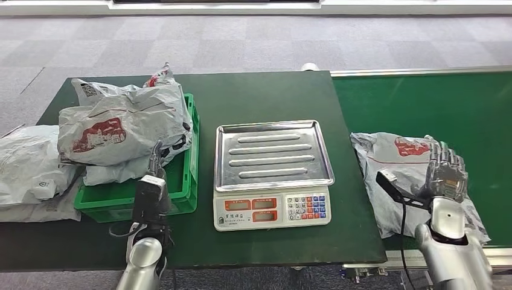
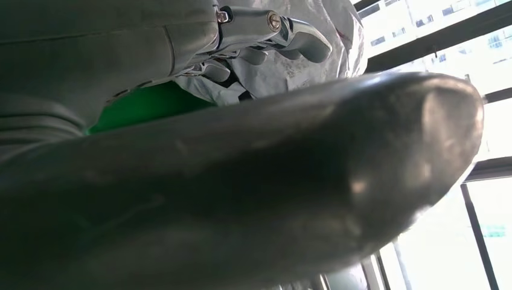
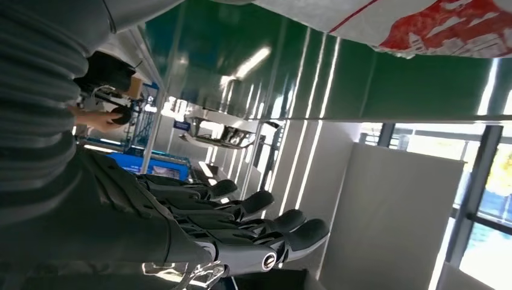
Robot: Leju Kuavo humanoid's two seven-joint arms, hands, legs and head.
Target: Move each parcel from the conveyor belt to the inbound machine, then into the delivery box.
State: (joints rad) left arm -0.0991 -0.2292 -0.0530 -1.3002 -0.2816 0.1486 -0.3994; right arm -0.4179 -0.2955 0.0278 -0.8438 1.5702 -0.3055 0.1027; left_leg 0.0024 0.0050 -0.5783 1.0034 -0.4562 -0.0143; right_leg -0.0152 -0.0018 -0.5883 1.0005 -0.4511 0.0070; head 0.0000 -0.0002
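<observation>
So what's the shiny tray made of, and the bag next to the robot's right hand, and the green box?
The tray looks like bare metal, probably steel: silvery, reflective, with pressed ridges. The bag by the right hand looks like thin grey plastic film: it is creased and slightly glossy, with red print. The green box seems to be hard moulded plastic, judging by its even colour and stiff rim.

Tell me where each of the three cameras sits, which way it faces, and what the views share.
Head view: high on the body, looking down at the scale, green crate, conveyor belt; both arms show.
Left wrist view: behind the left hand, facing the crate's grey parcels.
Right wrist view: behind the right hand, near the belt parcel.
Shared: that parcel, head and right wrist.
</observation>
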